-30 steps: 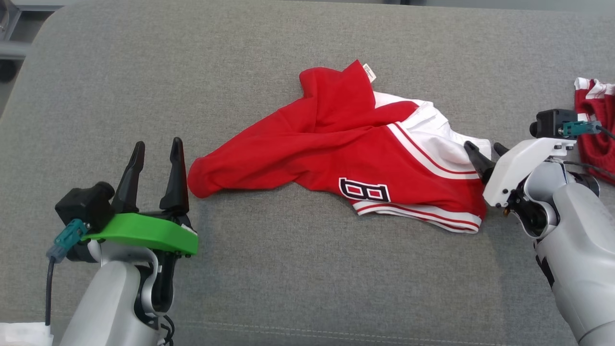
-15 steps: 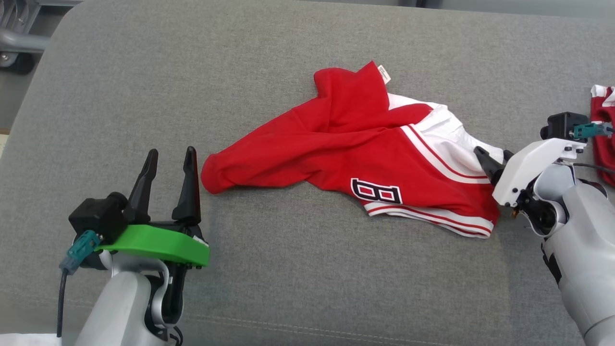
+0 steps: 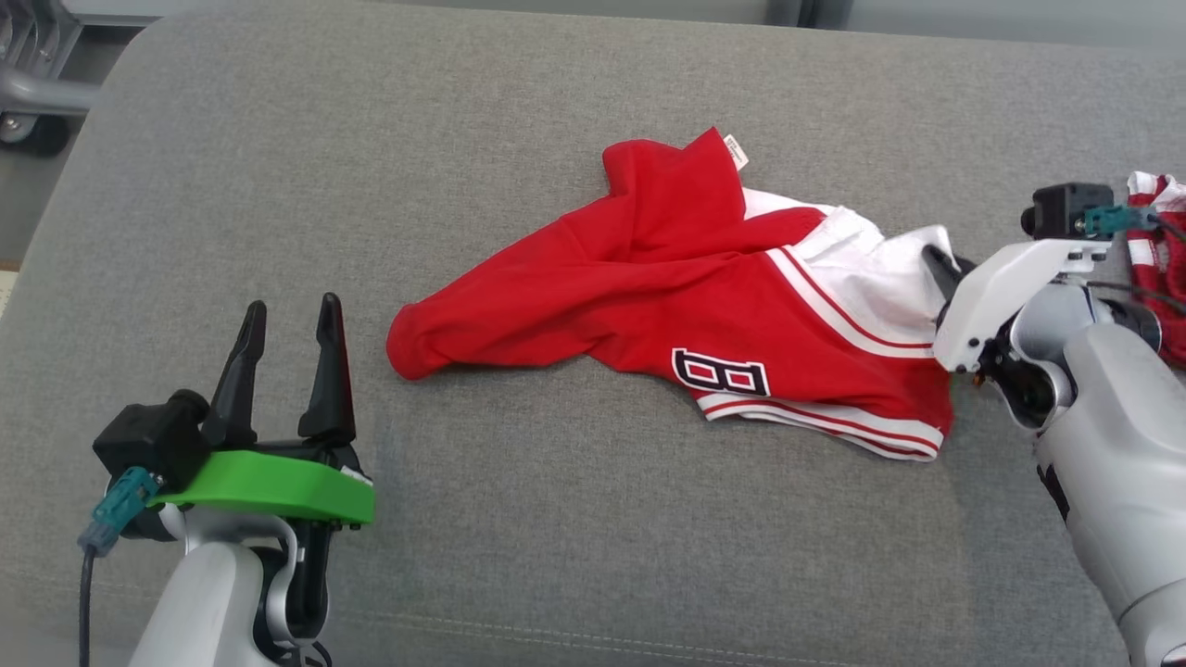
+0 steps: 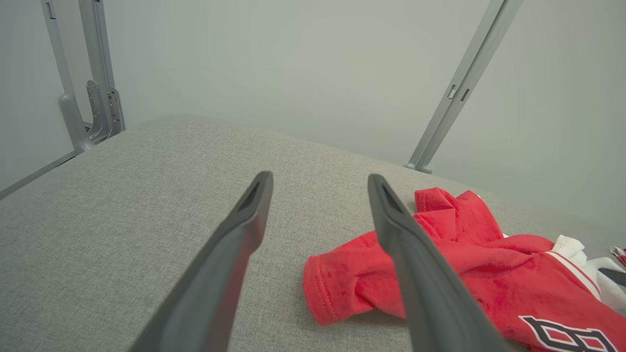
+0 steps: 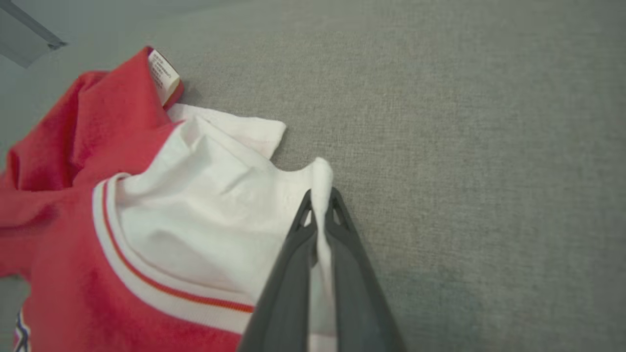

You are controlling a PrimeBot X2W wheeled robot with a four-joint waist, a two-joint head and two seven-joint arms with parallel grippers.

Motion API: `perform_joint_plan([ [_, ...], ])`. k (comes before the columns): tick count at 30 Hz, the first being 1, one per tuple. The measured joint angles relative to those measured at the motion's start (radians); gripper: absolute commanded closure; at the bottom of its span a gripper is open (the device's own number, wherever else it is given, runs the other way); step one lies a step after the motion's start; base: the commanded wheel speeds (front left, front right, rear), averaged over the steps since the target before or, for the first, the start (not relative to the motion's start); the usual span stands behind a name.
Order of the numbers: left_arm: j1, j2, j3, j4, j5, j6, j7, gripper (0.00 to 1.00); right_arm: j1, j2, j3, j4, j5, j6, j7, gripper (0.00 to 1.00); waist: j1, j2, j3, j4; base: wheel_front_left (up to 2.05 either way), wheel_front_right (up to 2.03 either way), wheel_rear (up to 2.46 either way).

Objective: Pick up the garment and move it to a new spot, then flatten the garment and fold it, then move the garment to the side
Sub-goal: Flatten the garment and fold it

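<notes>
Grey worktop [image 3: 556,556], roomy leftward; one garment [image 3: 630,296] centre, one cloth [image 3: 1158,232] rightmost.
My right tool [image 5: 320,198] clamps garment's white edge; left tool [image 3: 292,306] apart.

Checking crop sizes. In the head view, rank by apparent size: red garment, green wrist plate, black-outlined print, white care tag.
1. red garment
2. green wrist plate, though nearness to the camera inflates it
3. black-outlined print
4. white care tag
</notes>
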Motion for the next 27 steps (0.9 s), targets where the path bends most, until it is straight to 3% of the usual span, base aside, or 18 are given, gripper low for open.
perform_joint_plan([
  [11,0.034,-0.01,0.019,-0.021,0.008,-0.008,0.0,0.0,-0.089,-0.047,0.015,-0.201,-0.027,0.009,-0.242,1.0,0.0,0.0,-0.028,-0.064,0.0,0.0,0.0],
  [16,0.054,-0.02,0.018,-0.02,0.008,-0.018,0.0,0.0,-0.081,-0.059,0.091,-0.327,-0.027,0.009,-0.34,1.0,0.0,0.0,-0.047,-0.093,0.0,0.0,0.0],
  [27,0.104,-0.035,0.067,-0.026,0.007,-0.018,0.0,0.0,0.273,-0.106,0.264,-0.454,-0.001,0.01,-0.413,1.0,0.0,0.0,-0.093,-0.163,0.0,0.0,0.0],
])
